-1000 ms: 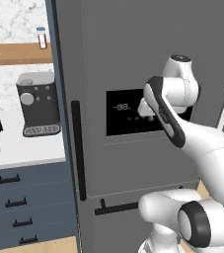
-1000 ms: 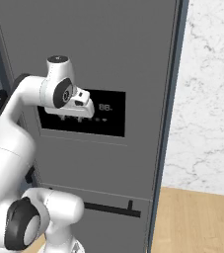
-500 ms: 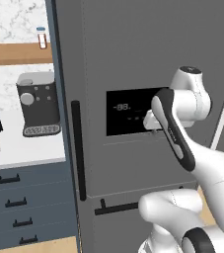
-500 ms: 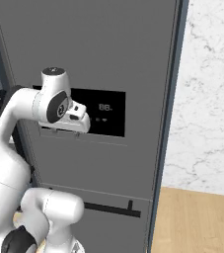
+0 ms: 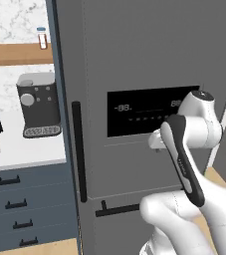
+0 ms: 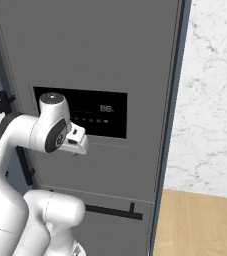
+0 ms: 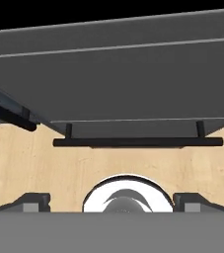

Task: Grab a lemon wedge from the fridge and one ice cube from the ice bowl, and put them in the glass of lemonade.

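The task looks barely begun — the fridge [image 5: 149, 64] is shut, so any lemon wedge inside is hidden, and nothing has been fetched. The hand [image 7: 111, 201] stands wide open, empty, close to the fridge front. Left — a white desk [image 5: 27, 152] with a coffee machine [image 5: 39, 104]; the floor [image 6: 200, 220] is pale wood

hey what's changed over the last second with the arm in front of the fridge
The arm has moved down the fridge front, its hand now below the middle of the black display panel. The gripper has stayed wide open, holding nothing. The fridge doors stay shut, and the vertical handle, coffee machine and counter are unchanged.
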Controlling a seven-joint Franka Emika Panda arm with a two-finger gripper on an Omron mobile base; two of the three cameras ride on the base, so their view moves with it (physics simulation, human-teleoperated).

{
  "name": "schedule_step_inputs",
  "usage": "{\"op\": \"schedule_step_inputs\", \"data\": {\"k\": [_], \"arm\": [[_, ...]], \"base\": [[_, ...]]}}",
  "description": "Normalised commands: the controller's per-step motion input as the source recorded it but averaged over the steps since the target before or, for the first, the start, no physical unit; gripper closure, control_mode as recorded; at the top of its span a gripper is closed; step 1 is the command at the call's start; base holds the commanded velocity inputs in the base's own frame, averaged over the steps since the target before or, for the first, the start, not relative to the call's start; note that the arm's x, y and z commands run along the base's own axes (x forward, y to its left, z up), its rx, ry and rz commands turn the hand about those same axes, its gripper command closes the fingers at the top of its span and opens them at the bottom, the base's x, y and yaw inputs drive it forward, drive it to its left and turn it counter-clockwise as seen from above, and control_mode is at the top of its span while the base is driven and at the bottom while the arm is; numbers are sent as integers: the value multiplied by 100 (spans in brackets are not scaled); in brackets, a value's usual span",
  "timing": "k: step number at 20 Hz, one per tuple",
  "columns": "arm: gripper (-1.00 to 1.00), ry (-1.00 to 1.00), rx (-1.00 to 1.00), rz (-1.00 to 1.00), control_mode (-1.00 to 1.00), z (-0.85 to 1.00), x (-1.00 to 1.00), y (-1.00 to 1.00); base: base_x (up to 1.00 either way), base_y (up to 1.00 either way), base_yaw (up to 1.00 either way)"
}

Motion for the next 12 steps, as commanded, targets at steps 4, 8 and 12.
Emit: {"op": "schedule_step_inputs", "data": {"k": [4, 8, 12], "arm": [[-100, 0, 0, 0, -100, -23, -16, 9], [-100, 0, 0, 0, 100, 0, 0, 0], [-100, 0, 0, 0, 100, 0, 0, 0]], "base": [[0, 0, 0], [-3, 43, 0], [0, 91, -10]]}}
